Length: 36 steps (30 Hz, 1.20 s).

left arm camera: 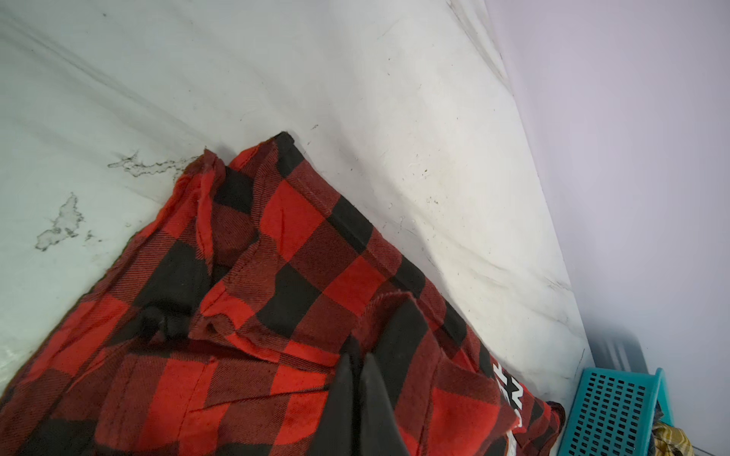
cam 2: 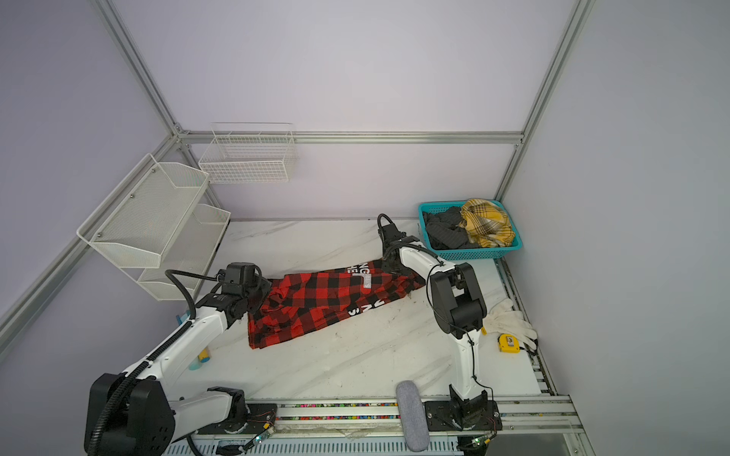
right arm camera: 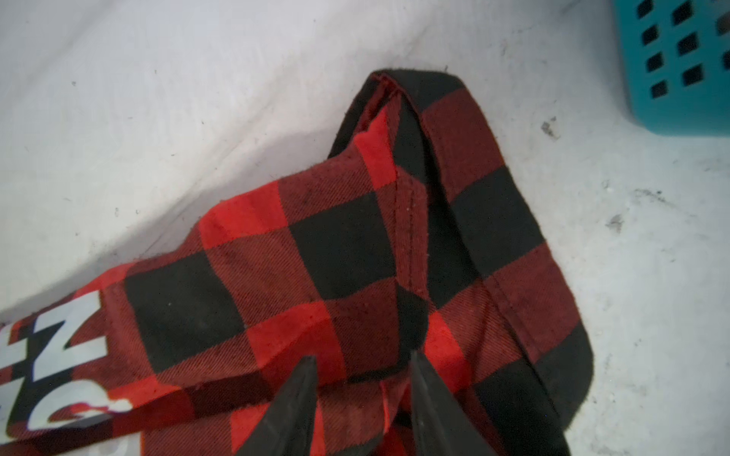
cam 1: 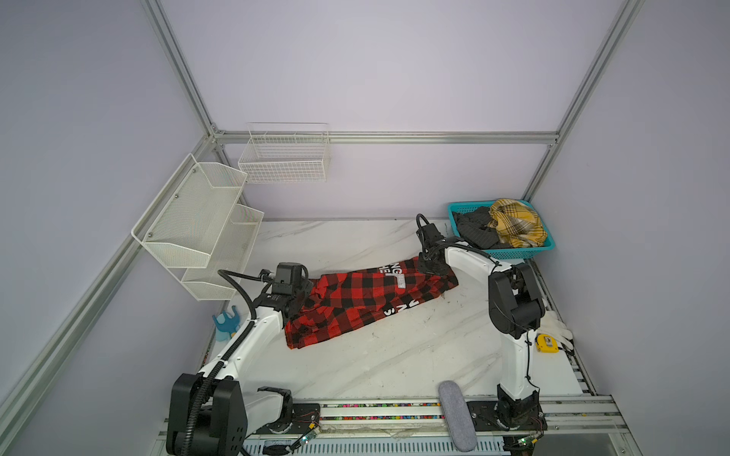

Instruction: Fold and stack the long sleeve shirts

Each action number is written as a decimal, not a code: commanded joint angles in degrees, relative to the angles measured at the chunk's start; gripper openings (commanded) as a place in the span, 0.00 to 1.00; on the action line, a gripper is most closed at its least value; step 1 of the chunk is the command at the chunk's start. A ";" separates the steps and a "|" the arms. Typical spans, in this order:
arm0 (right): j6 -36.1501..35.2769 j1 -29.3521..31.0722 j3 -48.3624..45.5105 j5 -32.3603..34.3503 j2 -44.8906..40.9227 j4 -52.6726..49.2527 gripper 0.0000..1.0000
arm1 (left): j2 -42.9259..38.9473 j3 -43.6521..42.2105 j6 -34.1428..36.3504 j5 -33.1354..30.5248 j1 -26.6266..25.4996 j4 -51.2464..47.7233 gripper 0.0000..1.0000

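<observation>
Currently the red-and-black check shirt [cam 1: 367, 300] lies in a long slanted band across the marble surface [cam 1: 395, 363]. At its left end the left hand [left arm camera: 358, 361] is pinched tight on the cloth. At the far right end the right hand [right arm camera: 363, 367] stands partly open, fingers astride a hem fold near the teal basket [cam 1: 513, 252].

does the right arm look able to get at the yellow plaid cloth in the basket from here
Probably yes: the basket sits just beyond the right gripper with nothing between, and the yellow cloth lies on top. Its fingers straddle the shirt end, though.
</observation>
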 commanded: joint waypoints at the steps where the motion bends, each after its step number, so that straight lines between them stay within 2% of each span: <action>1: 0.42 -0.28 -0.13 0.32 2.20 -1.49 0.38 | -1.27 -2.75 1.17 -0.44 0.63 1.67 0.00; 5: 0.41 -0.28 1.49 -0.01 3.83 -2.00 0.29 | -1.10 -3.03 1.30 -0.27 1.11 1.67 0.00; 10: 0.54 -0.27 3.20 0.66 3.03 -2.52 0.01 | -0.93 -2.94 1.39 -0.14 1.55 1.70 0.00; 15: 0.26 -0.28 7.16 1.60 1.85 -4.91 0.00 | -1.51 -2.38 1.22 -0.96 1.64 1.20 0.00; 18: -0.18 -0.28 9.46 1.34 2.06 -5.67 0.00 | -2.97 -2.65 0.56 -3.52 1.81 1.08 0.00; 25: -0.71 -0.28 16.49 1.88 7.67 -6.62 0.00 | -1.15 -4.14 -2.38 -5.25 5.17 4.23 0.00; 31: -1.35 -0.27 21.58 2.06 11.54 -5.80 0.00 | 0.76 -7.63 -4.94 -5.87 5.86 6.52 0.00; 36: -2.14 0.31 22.61 -1.56 13.93 -3.03 0.00 | 2.06 -10.31 -5.51 -5.64 5.97 7.24 0.00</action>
